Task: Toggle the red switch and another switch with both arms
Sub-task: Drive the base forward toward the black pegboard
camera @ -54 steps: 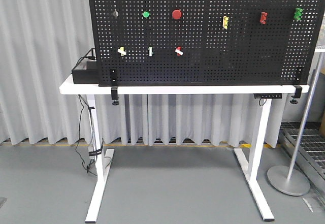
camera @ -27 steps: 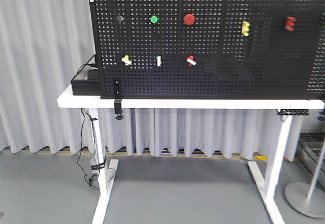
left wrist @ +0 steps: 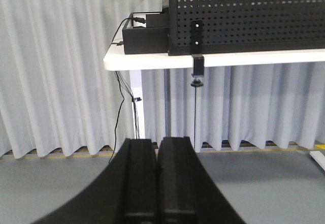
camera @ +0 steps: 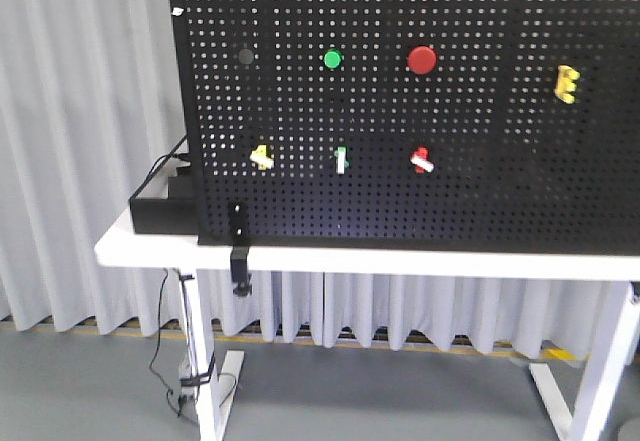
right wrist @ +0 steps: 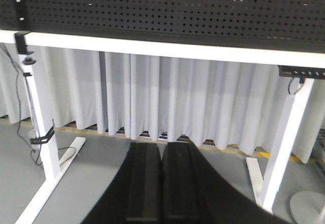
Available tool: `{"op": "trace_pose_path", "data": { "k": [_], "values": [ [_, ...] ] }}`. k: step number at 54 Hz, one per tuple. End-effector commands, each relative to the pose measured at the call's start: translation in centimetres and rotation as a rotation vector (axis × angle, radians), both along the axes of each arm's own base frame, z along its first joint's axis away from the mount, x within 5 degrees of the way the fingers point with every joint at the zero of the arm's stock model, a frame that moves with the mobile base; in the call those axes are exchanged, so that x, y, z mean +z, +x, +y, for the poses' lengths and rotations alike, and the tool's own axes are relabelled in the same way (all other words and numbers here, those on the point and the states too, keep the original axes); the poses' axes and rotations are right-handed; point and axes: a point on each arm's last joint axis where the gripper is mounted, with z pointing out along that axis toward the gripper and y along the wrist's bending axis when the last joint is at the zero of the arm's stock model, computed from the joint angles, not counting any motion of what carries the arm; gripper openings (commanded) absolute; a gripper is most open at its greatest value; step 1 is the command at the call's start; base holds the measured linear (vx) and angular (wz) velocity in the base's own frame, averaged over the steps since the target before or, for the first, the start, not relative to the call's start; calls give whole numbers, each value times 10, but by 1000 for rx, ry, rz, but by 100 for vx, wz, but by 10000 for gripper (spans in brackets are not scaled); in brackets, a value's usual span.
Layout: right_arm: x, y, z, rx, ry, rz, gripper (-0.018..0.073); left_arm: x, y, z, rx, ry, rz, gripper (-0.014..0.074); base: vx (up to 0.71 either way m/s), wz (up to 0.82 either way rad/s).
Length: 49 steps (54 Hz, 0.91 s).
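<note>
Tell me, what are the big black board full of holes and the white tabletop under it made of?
The board looks like sheet metal painted matte black: regular punched holes, dull flat surface. The tabletop looks like a white laminated or painted panel, smooth and evenly coloured; which one, the pictures leave open.

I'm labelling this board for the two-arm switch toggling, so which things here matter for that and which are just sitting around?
For the job:
red switch
pale yellow switch
left tool
right tool

Just there:
green toggle
lower red push-button
green button
black box
</note>
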Motion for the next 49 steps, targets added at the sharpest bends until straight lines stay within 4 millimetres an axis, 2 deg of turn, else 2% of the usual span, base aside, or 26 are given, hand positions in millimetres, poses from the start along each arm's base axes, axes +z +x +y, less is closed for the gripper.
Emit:
{"op": "trace_pose_path", "data": {
  "k": [1,49],
  "values": [
    [7,0,2,22,-16,-91,-6,2,0,0,2,-26,-74,3,40,-1],
    [6,0,2,22,-17,-87,-6,2,0,0,2,-26,-74,3,34,0]
  ]
}}
